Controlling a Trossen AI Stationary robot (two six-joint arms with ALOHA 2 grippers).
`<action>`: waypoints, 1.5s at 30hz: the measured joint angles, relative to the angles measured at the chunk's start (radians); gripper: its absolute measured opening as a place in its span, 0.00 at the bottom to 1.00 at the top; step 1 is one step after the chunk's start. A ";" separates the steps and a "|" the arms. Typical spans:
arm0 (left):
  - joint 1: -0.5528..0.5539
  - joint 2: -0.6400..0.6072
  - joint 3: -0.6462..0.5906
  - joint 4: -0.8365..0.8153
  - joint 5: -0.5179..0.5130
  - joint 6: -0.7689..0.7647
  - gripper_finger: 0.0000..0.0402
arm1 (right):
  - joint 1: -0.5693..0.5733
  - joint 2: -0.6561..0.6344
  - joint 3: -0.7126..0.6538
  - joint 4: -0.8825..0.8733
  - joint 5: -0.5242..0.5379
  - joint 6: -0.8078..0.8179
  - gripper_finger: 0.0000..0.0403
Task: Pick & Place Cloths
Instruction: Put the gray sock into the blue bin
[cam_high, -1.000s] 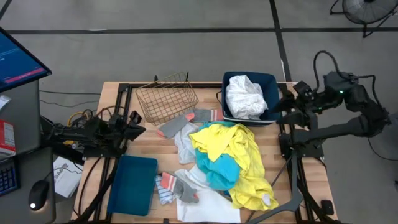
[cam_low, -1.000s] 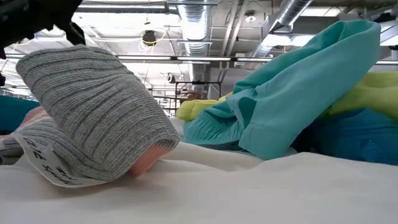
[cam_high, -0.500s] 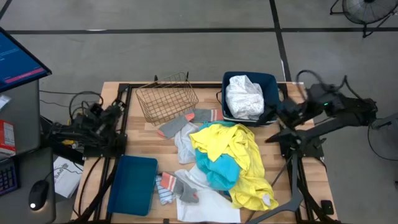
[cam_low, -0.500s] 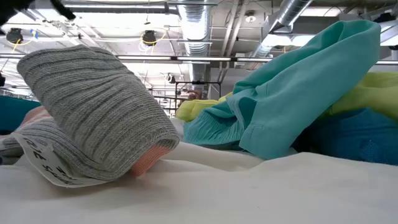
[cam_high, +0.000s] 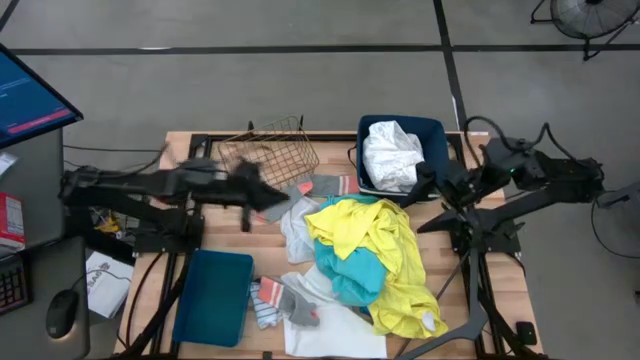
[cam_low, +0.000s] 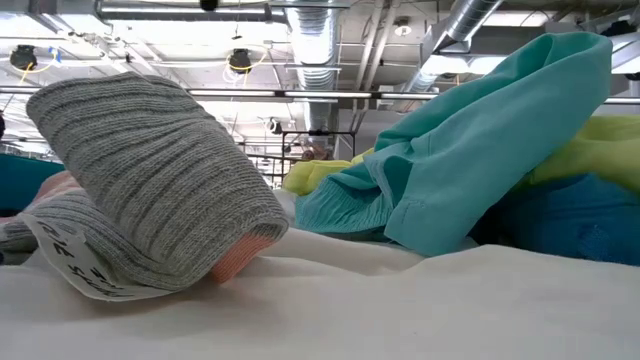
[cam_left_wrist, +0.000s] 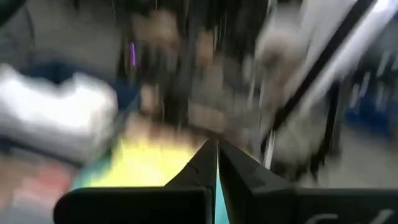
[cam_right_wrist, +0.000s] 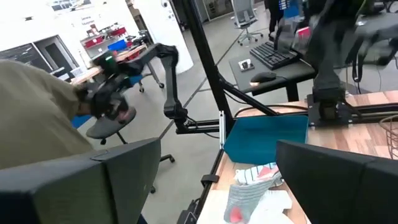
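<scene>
On the table (cam_high: 175, 145) a heap of cloths takes up the middle: a big yellow cloth (cam_high: 385, 245) lies over a teal cloth (cam_high: 350, 275), with a white cloth (cam_high: 335, 335) under them at the near edge and small socks (cam_high: 280, 300) beside it. One crumpled white garment (cam_high: 392, 155) already sits in the dark blue bin (cam_high: 436, 130) at the far side, so the sorting looks only begun. A wire basket (cam_high: 268, 155) stands just left of the bin, and an open blue tray stands at the near left.

The step in hand looks like a reach for the next piece. The left gripper (cam_high: 262, 192) is stretched out over the table, close to a grey sock (cam_high: 280, 203) in front of the basket; its fingers (cam_left_wrist: 202, 163) appear nearly closed together with nothing between them. It would need to spread them, drop onto one piece and pinch only that piece.

The right gripper (cam_high: 425, 180) hangs at the bin's near right corner, beside the yellow cloth, its fingers (cam_right_wrist: 339, 180) wide apart and empty.

In the low view a grey ribbed sock (cam_low: 150, 180) fills the foreground on the white cloth.
</scene>
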 joint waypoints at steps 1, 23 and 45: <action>0.000 0.054 0.059 -0.083 0.041 0.024 0.00 | -0.006 -0.006 0.001 0.005 -0.014 0.000 0.77; -0.123 0.425 0.165 -0.233 0.556 0.479 0.46 | -0.014 -0.041 0.000 -0.112 -0.097 0.049 0.77; -0.217 0.500 -0.141 0.019 0.386 0.519 0.58 | -0.003 0.064 0.000 -0.194 -0.098 -0.063 0.77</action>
